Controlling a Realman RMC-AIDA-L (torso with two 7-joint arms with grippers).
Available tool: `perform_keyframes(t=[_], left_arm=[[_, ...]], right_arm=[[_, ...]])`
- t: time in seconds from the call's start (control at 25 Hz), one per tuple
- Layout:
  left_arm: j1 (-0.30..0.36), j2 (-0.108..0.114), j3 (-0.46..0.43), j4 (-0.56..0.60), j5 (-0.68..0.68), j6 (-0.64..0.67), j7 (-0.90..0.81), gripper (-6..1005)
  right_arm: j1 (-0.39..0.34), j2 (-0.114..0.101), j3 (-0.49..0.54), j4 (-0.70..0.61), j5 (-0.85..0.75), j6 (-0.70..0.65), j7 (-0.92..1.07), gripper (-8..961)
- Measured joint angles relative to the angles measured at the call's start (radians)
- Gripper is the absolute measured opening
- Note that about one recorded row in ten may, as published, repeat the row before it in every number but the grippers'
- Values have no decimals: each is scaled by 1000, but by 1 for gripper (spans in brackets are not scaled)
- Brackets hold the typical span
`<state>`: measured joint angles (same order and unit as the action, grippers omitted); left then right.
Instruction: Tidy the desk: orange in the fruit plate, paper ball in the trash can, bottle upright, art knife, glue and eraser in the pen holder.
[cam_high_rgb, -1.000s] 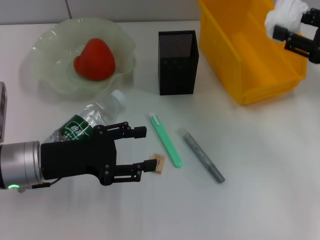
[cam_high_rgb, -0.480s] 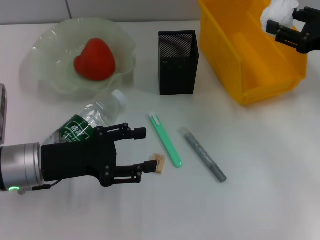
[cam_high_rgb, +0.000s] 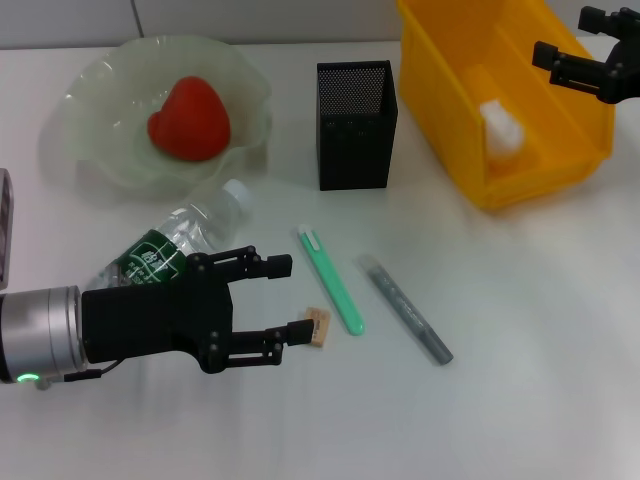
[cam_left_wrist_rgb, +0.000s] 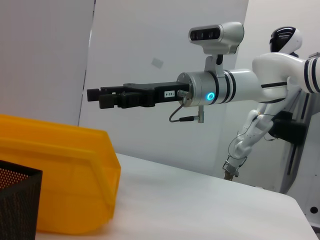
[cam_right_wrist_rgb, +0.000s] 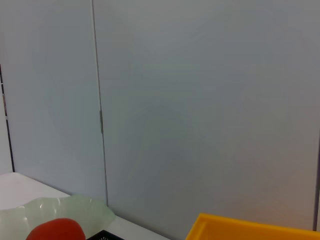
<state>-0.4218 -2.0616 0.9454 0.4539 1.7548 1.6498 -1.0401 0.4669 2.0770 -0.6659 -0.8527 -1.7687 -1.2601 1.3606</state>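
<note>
We look down on a white worktop (cam_high_rgb: 520, 330) with a ruffled pale green glass plate (cam_high_rgb: 100, 160) at the far left, a red-orange round fruit (cam_high_rgb: 188, 119) resting in it. A black mesh pen holder (cam_high_rgb: 356, 125) stands upright at the middle back, and just to its right sits the yellow plastic bin (cam_high_rgb: 470, 120), with the white crumpled paper ball (cam_high_rgb: 501, 127) lying inside toward its near end. A clear plastic bottle with a green label (cam_high_rgb: 175, 240) lies on its side below the plate, cap pointing toward the pen holder. In front of the holder lie a green art knife (cam_high_rgb: 331, 278) and a grey glue stick (cam_high_rgb: 406, 309), side by side but apart, both angled, with a small tan eraser (cam_high_rgb: 318, 327) just left of the knife's near end. The right half of the worktop in front of the bin is open. Our left claw (cam_high_rgb: 285, 298) hovers low near the front-left, fingers spread wide, gripping nothing, the lower fingertip right beside the eraser. Our right claw (cam_high_rgb: 565, 35) hangs above the bin's right rim, fingers parted and empty; the left wrist view shows it (cam_left_wrist_rgb: 95, 96) level over the bin.
</note>
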Motion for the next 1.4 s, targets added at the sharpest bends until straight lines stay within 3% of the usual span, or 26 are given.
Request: perform_keyframes(t=[0.2, 0.36, 0.52, 0.6, 0.88, 1.04, 1.4], left_arm=[[0, 0, -3, 0, 0, 6, 0, 780], [0, 1, 2, 0, 0, 7, 0, 780], [-2, 1, 4, 0, 0, 7, 0, 780], [-3, 2, 4, 0, 0, 7, 0, 780], [-5, 3, 4, 0, 0, 10, 0, 781], [-6, 4, 4, 0, 10, 10, 0, 781], [-9, 3, 4, 0, 12, 10, 0, 781]], right_arm=[[-3, 0, 11, 2, 28, -14, 0, 817], [-27, -4, 13, 29, 137, -69, -8, 816], [-60, -31, 16, 78, 225, -215, -12, 816], [-89, -50, 18, 99, 250, -361, -15, 817], [-142, -87, 20, 121, 155, -635, -58, 816], [-145, -90, 20, 170, 3, -638, -132, 817], [-143, -82, 12, 301, -86, -527, -319, 817]])
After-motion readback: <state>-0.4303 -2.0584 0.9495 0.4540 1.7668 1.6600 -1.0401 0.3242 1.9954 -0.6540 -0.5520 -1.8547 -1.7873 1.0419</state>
